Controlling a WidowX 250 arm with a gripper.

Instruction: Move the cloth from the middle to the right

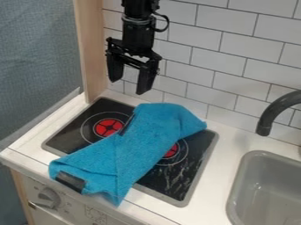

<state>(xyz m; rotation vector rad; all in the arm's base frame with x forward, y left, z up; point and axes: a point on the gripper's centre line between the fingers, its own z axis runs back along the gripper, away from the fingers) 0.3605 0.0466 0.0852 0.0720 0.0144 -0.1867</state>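
The black gripper [130,83] hangs above the back left part of the stove, its two fingers spread apart and nothing between them. Below it and slightly to the right, a blue cloth [141,145] lies diagonally over the middle of the black stove top [194,169]. The cloth runs from the back edge of the stove to the front left edge of the counter, where its end hangs a little over. It covers part of the right red burner. Gripper and cloth are apart.
A grey sink [235,193] is set into the white counter [220,171] at the right, with a dark curved faucet [273,112] behind it. A wooden post [91,52] stands at the back left before the tiled wall [223,61]. A knob [49,197] is on the front panel.
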